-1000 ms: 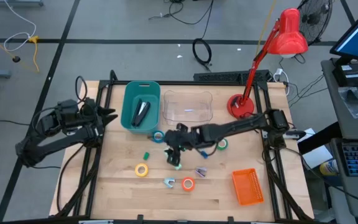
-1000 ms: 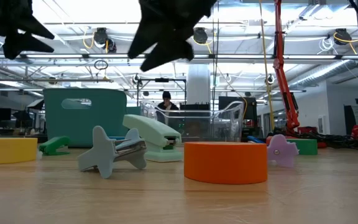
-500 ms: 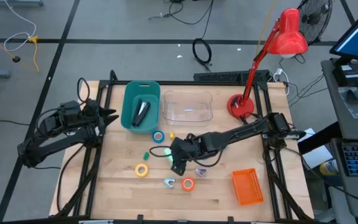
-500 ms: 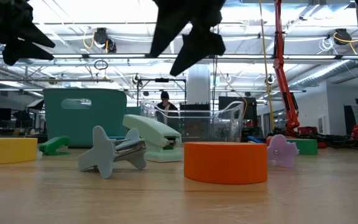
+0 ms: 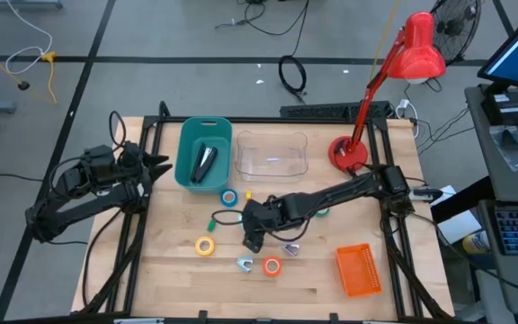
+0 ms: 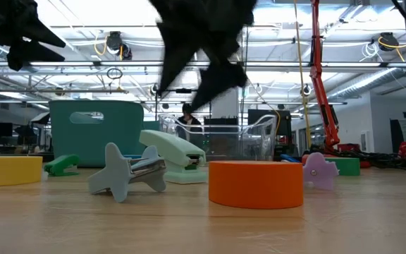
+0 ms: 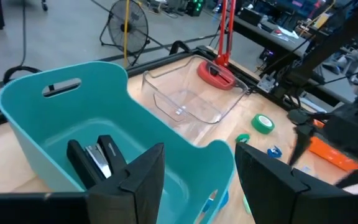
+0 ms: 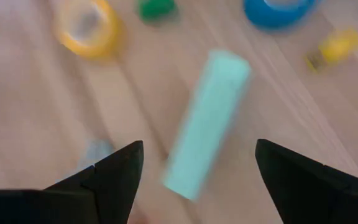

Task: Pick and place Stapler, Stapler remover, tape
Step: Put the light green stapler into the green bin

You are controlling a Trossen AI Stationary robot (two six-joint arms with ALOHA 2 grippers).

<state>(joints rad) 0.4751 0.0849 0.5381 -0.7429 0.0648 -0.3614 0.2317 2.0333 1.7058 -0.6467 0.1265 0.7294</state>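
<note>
- Hovering over the middle of the worktop (image 5: pixel 178 274), the right hand (image 5: pixel 253 236) has its fingers (image 8: pixel 98 177) spread wide and grips nothing; a mint-green stapler (image 8: pixel 207 121) lies flat on the wood straight ahead of it, between the two fingers in the right wrist view.
- Left hand (image 5: pixel 156 166): raised near the worktop's left edge, beside the teal bin (image 5: pixel 204 153); fingers (image 7: pixel 138 180) apart, nothing between them.
- Teal bin: near the far edge, holding a black stapler (image 7: pixel 95 158); a clear tub (image 5: pixel 272 154) stands just beside it.
- Tape: blue roll (image 5: pixel 229 197) close to the bin, yellow roll (image 5: pixel 205 246) toward the left, orange roll (image 5: pixel 272 265) nearer the front edge, green roll (image 7: pixel 263 123) to the right, partly under the right arm in the high view.
- Staple removers: a grey-blue one (image 6: pixel 127 171) beside the orange roll, a lilac one (image 6: pixel 319 170) farther right, a green one (image 6: pixel 62 164) and a yellow one (image 8: pixel 333 46) near the blue roll.
- Orange basket (image 5: pixel 358 270): near the front right corner.
- Open wood lies along the front edge and the left side.
</note>
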